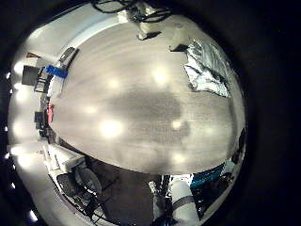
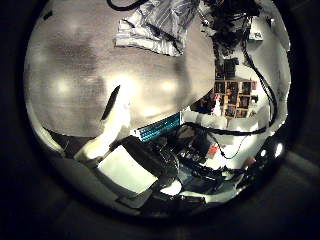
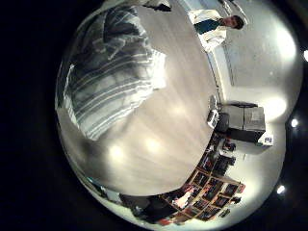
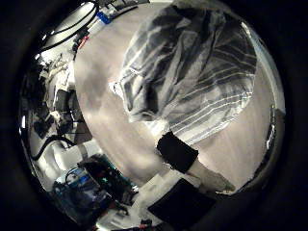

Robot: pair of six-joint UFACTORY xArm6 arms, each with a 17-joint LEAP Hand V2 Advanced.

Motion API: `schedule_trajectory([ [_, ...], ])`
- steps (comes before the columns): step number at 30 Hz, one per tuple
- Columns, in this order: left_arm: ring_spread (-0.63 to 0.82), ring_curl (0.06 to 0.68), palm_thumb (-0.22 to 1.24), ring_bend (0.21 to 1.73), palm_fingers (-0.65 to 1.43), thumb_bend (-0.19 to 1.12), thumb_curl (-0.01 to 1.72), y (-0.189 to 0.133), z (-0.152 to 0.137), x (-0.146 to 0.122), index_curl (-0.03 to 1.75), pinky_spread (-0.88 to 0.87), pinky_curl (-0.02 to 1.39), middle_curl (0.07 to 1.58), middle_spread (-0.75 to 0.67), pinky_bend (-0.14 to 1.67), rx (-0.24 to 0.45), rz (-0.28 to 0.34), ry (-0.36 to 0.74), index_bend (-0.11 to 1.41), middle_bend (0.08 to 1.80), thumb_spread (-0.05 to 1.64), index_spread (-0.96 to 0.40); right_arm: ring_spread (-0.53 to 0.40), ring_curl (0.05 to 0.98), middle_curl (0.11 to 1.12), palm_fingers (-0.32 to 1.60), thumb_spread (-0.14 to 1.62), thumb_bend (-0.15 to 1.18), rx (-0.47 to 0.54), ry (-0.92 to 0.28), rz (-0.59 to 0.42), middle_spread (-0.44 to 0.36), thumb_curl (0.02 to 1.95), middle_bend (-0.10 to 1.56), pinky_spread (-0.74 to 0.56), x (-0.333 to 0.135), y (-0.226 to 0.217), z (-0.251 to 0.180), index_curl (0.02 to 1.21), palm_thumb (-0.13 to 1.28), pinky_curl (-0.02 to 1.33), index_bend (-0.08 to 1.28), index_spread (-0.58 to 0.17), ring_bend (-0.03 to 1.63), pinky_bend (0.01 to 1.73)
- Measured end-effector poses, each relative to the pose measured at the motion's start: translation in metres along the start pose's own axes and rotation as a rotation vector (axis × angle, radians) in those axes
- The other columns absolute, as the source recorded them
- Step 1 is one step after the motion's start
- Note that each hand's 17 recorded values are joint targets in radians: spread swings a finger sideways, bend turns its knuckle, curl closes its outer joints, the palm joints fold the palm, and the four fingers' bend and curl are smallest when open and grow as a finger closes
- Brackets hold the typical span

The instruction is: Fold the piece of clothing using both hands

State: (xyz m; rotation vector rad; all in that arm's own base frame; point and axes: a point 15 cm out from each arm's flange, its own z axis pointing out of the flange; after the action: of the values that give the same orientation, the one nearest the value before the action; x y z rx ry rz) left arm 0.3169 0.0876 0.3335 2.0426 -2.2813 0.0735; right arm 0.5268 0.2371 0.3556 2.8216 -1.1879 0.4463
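From my left robot hand's cameras I see the piece of clothing (image 1: 208,68) lying crumpled on the pale wood surface (image 1: 122,104), well apart from that palm. It is striped in light and dark bands, bunched into folds. A finger (image 2: 108,125) of the left robot hand (image 2: 125,150) reaches out straight over the surface, touching nothing, so I read that hand as released.

From my right robot hand's cameras the garment fills much of the view, so it is close below that palm: rumpled, layered, one edge turned over. The right robot hand (image 4: 183,188) shows a finger (image 4: 197,166) stretched out straight, released, just beside the cloth's edge, at about five o'clock.
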Motion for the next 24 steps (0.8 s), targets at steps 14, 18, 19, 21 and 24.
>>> schedule_trajectory([
  [14,0.45,0.207,0.55,0.56,0.17,-0.02,0.37,-0.003,0.001,-0.002,0.37,0.51,0.32,0.33,0.25,0.28,-0.004,-0.002,0.002,0.18,0.18,1.14,0.02,0.197,0.235,0.27,0.14,1.12,-0.02,0.025,-0.014,-0.010,-0.016,0.40,0.20,0.49,-0.001,0.000,-0.011,0.32,0.49,0.30,0.18,-0.494,0.52,0.65],
  [18,0.45,0.207,0.55,0.56,0.17,-0.02,0.37,-0.004,0.001,-0.001,0.37,0.51,0.32,0.33,0.25,0.28,-0.002,-0.003,0.002,0.18,0.18,1.14,0.02,0.194,0.242,0.29,0.12,1.11,-0.03,0.033,-0.011,0.022,-0.006,0.39,0.19,0.49,0.015,0.007,-0.018,0.27,0.49,0.30,0.16,-0.481,0.56,0.70],
  [19,0.45,0.207,0.55,0.56,0.17,-0.02,0.37,-0.004,0.000,0.000,0.37,0.51,0.32,0.33,0.25,0.28,-0.002,-0.005,0.003,0.18,0.18,1.14,0.02,0.194,0.237,0.29,0.14,1.11,-0.02,0.040,-0.012,0.036,-0.005,0.39,0.18,0.49,0.021,0.010,-0.021,0.28,0.48,0.30,0.20,-0.482,0.55,0.69],
  [21,0.45,0.207,0.55,0.56,0.17,-0.02,0.37,-0.004,-0.001,0.003,0.37,0.51,0.32,0.33,0.25,0.28,-0.001,-0.005,0.005,0.18,0.18,1.14,0.02,0.194,0.231,0.28,0.15,1.11,-0.02,0.056,-0.023,0.065,-0.004,0.39,0.17,0.49,0.033,0.016,-0.030,0.30,0.48,0.29,0.24,-0.478,0.53,0.68],
  [24,0.45,0.206,0.55,0.56,0.17,-0.02,0.37,-0.004,-0.003,0.014,0.38,0.51,0.32,0.33,0.25,0.27,-0.002,-0.006,0.003,0.18,0.19,1.14,0.02,0.193,0.235,0.28,0.13,1.11,-0.03,0.085,-0.056,0.104,-0.003,0.39,0.19,0.49,0.046,0.029,-0.047,0.30,0.47,0.29,0.17,-0.474,0.54,0.69],
])
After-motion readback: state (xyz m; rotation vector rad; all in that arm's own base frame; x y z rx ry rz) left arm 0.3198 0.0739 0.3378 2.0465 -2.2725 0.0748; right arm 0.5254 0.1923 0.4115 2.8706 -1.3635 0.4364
